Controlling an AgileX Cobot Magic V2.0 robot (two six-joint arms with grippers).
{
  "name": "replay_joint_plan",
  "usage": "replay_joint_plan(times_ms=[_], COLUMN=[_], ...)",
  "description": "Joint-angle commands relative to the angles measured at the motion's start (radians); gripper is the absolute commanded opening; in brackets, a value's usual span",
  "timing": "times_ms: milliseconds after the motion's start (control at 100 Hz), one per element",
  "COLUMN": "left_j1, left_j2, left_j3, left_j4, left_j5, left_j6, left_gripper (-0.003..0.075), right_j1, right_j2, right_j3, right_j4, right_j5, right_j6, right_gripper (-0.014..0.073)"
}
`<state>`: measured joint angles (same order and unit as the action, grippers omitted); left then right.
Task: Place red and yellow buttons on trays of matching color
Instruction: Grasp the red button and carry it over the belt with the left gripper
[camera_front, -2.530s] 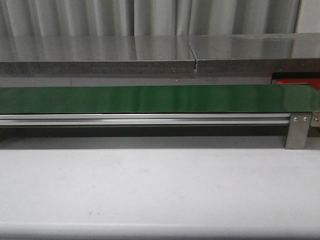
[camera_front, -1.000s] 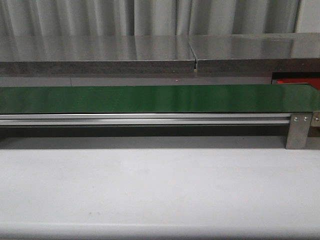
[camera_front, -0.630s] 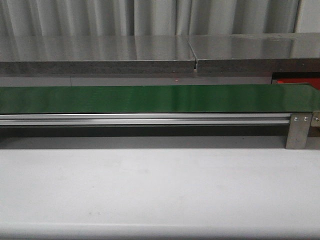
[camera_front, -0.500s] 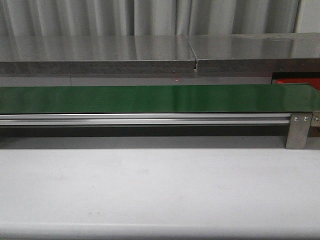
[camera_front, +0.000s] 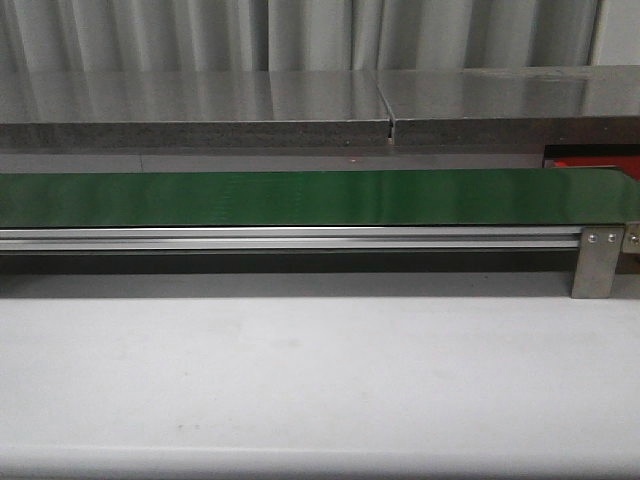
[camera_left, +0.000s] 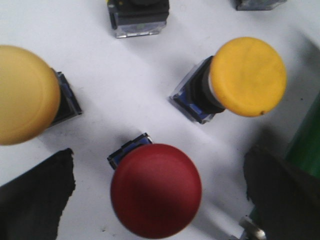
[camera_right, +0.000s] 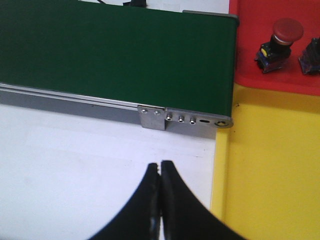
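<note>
Left gripper spread wide over red button beside green belt; right gripper pressed together near belt's end, beside yellow tray.

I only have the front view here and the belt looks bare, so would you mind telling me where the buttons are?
Observer: The left wrist view shows a red button lying between the open left gripper fingers, on a white surface.
Operator: Thank you. Any yellow ones there?
Observer: Yes, a yellow button lies nearby, another at the frame edge.
Operator: And the trays?
Observer: The right wrist view shows a red tray already holding a red button beside the belt's end, adjoining a yellow tray.
</note>
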<state>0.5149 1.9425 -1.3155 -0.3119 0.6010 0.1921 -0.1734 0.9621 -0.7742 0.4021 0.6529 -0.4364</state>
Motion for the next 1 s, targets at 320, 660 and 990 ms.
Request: replay_joint_plan(times_ms=[320, 660, 990], left_j1=[0.023, 0.023, 0.023], left_j2=[-0.048, -0.063, -0.235], left_j3=[-0.031, -0.031, -0.036], left_j4=[-0.019, -0.021, -0.029], left_j5=[-0.004, -0.002, 0.044], left_j6=[-0.010, -0.010, -0.010], left_gripper=[0.0484, 0.0050, -0.0019], right_j1=[-0.001, -0.001, -0.001], right_j2=[-0.019, -0.019, -0.019], right_j3=[-0.026, -0.026, -0.026], right_j4=[0.014, 0.014, 0.014], right_j5=[-0.056, -0.056, -0.056], right_j6=[-0.010, -0.010, -0.010], right_gripper=[-0.0067, -0.0067, -0.0067])
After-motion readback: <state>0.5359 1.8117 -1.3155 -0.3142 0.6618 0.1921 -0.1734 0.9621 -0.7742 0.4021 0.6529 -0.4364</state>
